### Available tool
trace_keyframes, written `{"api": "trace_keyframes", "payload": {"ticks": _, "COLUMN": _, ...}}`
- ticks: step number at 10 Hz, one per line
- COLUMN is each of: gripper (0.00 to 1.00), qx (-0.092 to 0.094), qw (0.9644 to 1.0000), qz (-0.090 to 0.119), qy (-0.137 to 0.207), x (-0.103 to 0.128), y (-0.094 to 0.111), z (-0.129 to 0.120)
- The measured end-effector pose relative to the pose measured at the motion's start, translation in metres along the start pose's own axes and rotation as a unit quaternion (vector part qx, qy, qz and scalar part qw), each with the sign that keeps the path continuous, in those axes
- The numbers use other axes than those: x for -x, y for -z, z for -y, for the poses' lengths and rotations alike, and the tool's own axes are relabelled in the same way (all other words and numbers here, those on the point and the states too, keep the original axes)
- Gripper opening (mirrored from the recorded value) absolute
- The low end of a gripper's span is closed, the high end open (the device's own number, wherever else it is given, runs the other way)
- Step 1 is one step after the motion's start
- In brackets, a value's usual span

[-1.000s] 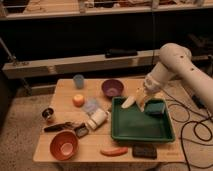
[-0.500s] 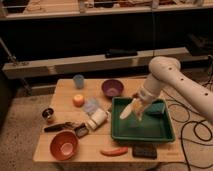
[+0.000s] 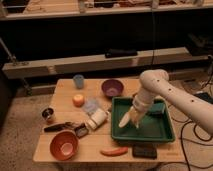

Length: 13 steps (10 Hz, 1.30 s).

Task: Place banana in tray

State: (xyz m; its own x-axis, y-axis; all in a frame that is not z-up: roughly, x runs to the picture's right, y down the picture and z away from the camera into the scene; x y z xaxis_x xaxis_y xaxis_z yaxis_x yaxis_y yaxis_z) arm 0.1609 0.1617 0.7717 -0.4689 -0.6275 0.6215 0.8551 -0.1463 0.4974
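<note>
Worktop (image 3: 67, 100): it is carrying everything here, with the tray on its right half and the smaller items spread over the left.
Tray (image 3: 165, 134): the green tray is sitting at the right, and most of its floor is showing bare.
Arm (image 3: 172, 97): it is reaching in from the right and bending down over the tray; compared with a second ago it is sitting lower and further left, so the reach is deepening into the tray.
Claw (image 3: 131, 119): it is hanging low over the tray's left part, close to the floor; it is clamped on the banana.
Banana (image 3: 126, 120): the pale piece at the claw's tip is lying inside the tray's outline, where earlier it was riding higher by the far rim.
Meaning: the carry is looking finished and the drop is coming next; the banana is seeming near enough to the floor to be let go without bouncing out.
Others: the purple bowl (image 3: 112, 88), orange bowl (image 3: 64, 145) and red sausage (image 3: 114, 151) are sitting where they were, outside the tray.
</note>
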Motion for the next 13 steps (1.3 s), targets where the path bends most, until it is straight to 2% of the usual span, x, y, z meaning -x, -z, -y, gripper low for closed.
{"api": "trace_keyframes", "payload": {"ticks": 2, "gripper": 0.02, "qx": -0.006, "qw": 0.9999, "qz": 0.014, "qy": -0.007, "x": -0.003, "y": -0.023, "z": -0.006}}
{"api": "trace_keyframes", "payload": {"ticks": 4, "gripper": 0.21, "qx": -0.015, "qw": 0.9995, "qz": 0.020, "qy": -0.017, "x": -0.004, "y": -0.032, "z": -0.008}}
{"api": "trace_keyframes", "payload": {"ticks": 6, "gripper": 0.37, "qx": -0.023, "qw": 0.9991, "qz": 0.020, "qy": -0.029, "x": -0.006, "y": -0.033, "z": -0.009}}
{"api": "trace_keyframes", "payload": {"ticks": 13, "gripper": 0.38, "qx": -0.023, "qw": 0.9991, "qz": 0.020, "qy": -0.028, "x": -0.007, "y": -0.033, "z": -0.008}}
